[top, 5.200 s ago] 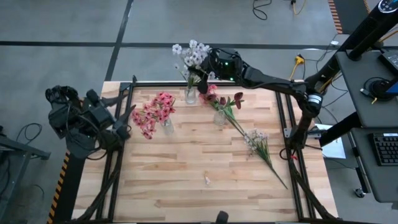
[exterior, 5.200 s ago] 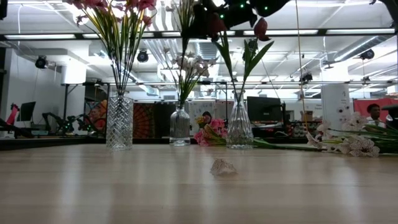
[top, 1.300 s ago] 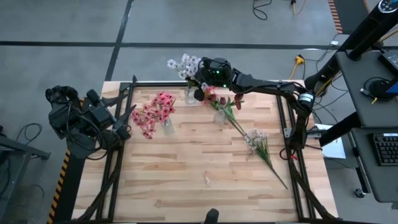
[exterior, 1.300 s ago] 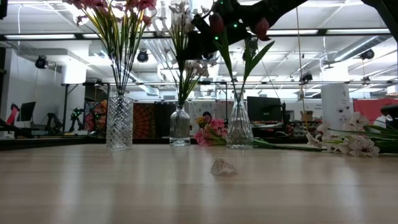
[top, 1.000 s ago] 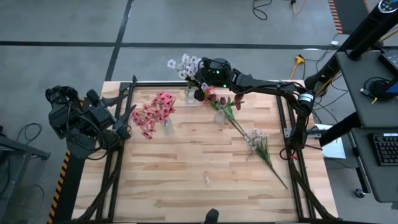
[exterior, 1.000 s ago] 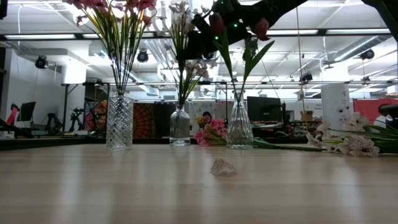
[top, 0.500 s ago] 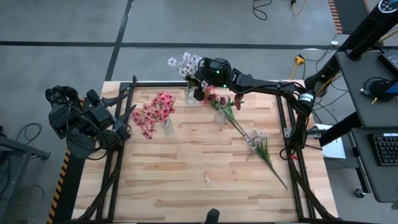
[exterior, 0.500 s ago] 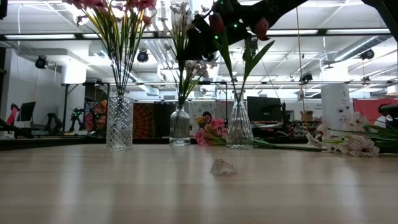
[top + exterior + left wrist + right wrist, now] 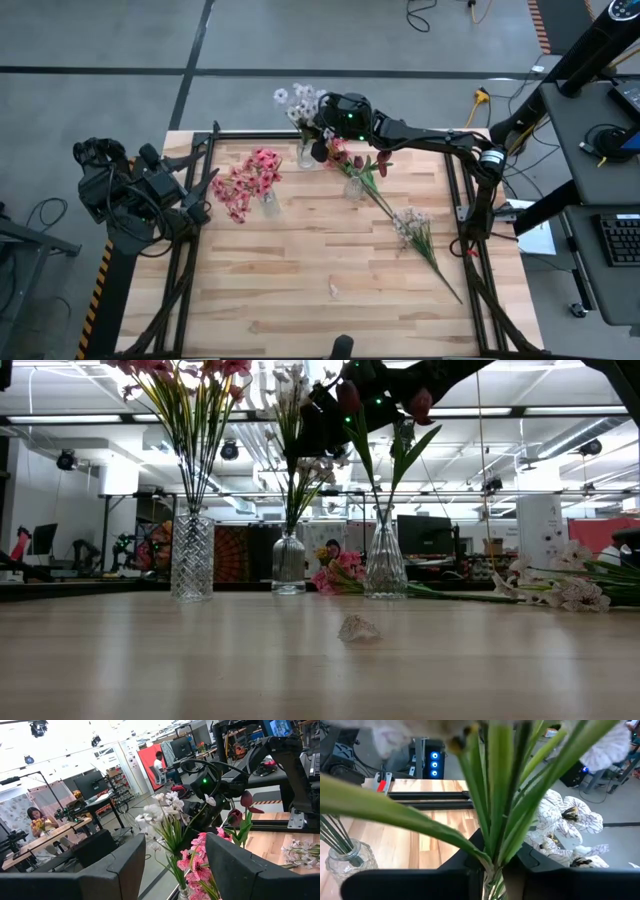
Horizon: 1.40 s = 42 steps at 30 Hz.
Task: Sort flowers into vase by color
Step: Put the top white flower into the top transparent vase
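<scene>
**benchwatcher:** anyone following what's changing here? the right gripper [image 9: 492,881] is hanging over the table [image 9: 300,300] at 12 o'clock, and compared with 5 seconds back it's sitting lower; the white flowers [image 9: 300,103] it's carrying are now standing with their stalks running down into the middle vase [image 9: 306,154]; over the last second the blossoms are only wobbling a little.

**stemsorter:** yeah, I'm reading that as the drop-off being nearly done; in the right wrist view the claw is pinching the white stalks right above the vase neck, so I'm guessing letting go is starting, as the claw is just beginning to open; the left gripper [image 9: 205,195] is waiting at 9 o'clock with its fingers spread and nothing between them.

**benchwatcher:** so where's the sorting standing?

**stemsorter:** the pink flowers [image 9: 250,180] are sitting in their own vase at 10 o'clock, the red tulips [image 9: 372,160] are standing in the 3rd vase [image 9: 352,190] at 1 o'clock; 1 loose white-lilac stem [image 9: 415,232] is lying flat at 3 o'clock, so I'm judging that 1 is waiting its turn.

**benchwatcher:** seeing any brands or labels?

**stemsorter:** not reading any; the vases are plain glass; the arm is only showing a green light; the screens in the room behind are too small to make out.
</scene>
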Each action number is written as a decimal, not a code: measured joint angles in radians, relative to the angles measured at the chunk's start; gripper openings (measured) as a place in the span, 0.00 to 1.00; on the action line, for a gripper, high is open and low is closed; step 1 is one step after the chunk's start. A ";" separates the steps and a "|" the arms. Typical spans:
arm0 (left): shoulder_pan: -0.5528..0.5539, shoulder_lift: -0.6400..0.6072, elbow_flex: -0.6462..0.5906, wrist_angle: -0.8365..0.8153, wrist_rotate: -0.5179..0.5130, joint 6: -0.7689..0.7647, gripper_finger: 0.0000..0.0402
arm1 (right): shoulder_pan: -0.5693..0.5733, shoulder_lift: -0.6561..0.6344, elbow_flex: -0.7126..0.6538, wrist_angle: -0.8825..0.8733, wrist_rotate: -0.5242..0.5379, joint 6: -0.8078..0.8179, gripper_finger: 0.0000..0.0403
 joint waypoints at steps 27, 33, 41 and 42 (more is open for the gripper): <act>0.000 0.000 0.000 0.001 0.000 0.000 0.47 | 0.000 0.000 0.055 -0.116 0.036 0.001 0.39; 0.000 0.000 0.000 0.000 0.000 0.000 0.47 | 0.000 0.000 0.072 -0.143 0.036 0.002 0.44; 0.000 0.000 0.000 0.000 0.000 0.000 0.47 | 0.001 0.000 0.098 -0.187 0.036 0.002 0.47; 0.000 0.000 0.000 0.000 0.000 0.000 0.47 | 0.001 0.000 0.102 -0.192 0.036 0.002 0.47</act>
